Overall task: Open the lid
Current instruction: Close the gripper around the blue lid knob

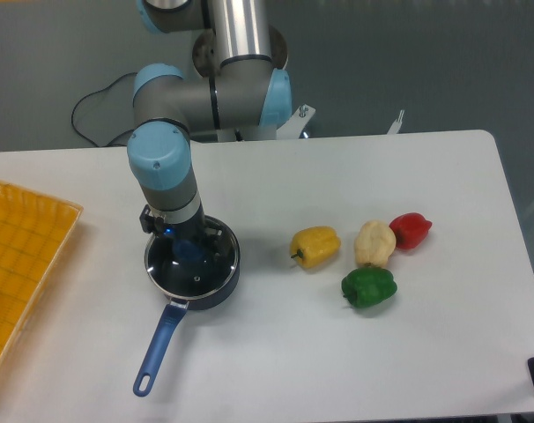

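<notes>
A big white table (337, 352) stood in front of a grey wall (408, 53). The robot arm (174, 167) reached down near the table's left side. A yellow tray (20, 264) sat at the left edge. The dark blue saucepan (205, 291) sat left of the middle, its long handle (157, 348) pointing to the front edge. The lid (196, 273) lay flat on top of it. The gripper (189, 247) was down at the blue knob (189, 250). I could not tell if its fingers were pinching the knob. Toward the right lay four peppers close together: yellow (315, 246), cream (374, 242), red (411, 229) and green (369, 286).
</notes>
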`<state>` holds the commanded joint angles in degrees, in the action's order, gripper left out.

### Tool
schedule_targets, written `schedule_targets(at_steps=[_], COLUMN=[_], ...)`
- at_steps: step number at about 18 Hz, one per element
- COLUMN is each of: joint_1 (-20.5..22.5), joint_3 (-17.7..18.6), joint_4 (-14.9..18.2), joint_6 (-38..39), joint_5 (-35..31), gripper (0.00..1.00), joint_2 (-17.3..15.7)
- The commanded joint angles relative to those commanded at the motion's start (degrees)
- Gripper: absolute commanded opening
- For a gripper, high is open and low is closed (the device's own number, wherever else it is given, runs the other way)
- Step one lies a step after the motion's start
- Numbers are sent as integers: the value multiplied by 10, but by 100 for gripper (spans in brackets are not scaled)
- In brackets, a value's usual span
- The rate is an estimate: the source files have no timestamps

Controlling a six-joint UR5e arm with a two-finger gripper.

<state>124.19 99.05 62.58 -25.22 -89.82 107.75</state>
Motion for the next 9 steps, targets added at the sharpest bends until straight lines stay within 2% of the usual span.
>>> schedule_targets(at_steps=[9], joint_1=[0], joint_3=[2], joint_4=[0], joint_6=[1], joint_5=[1], gripper=[67], joint_2=[0])
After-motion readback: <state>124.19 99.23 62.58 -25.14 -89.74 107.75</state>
